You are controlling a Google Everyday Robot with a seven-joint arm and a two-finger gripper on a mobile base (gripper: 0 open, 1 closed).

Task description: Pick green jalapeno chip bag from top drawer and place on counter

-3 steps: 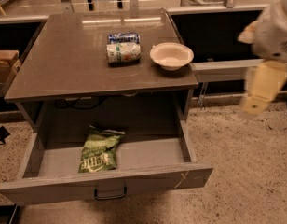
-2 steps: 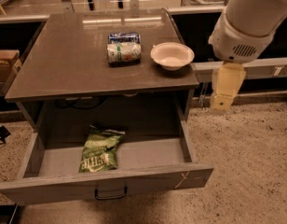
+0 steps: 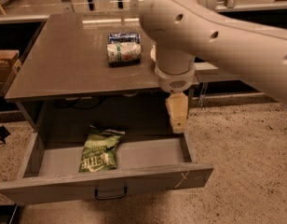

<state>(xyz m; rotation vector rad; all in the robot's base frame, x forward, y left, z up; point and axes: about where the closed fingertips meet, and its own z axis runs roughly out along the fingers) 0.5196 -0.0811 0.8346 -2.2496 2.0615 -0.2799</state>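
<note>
The green jalapeno chip bag (image 3: 99, 150) lies flat in the left half of the open top drawer (image 3: 148, 155), its dark pull handle (image 3: 111, 193) at the front centre. The counter (image 3: 69, 55) is the grey-brown top above the drawer. My gripper (image 3: 177, 118) hangs below the big white arm (image 3: 218, 27), over the drawer's right end near the counter's front right corner. It is well to the right of the bag, above it, and holds nothing that I can see.
A white-and-green can (image 3: 124, 52) and a blue-and-white can (image 3: 124, 36) lie on the counter's middle back. A cardboard box (image 3: 4, 64) stands at the left. Speckled floor (image 3: 246, 162) lies to the right of the drawer.
The arm has swung left from the right edge of view to over the drawer's right end. It now hides the white bowl on the counter. The chip bag has not moved.
</note>
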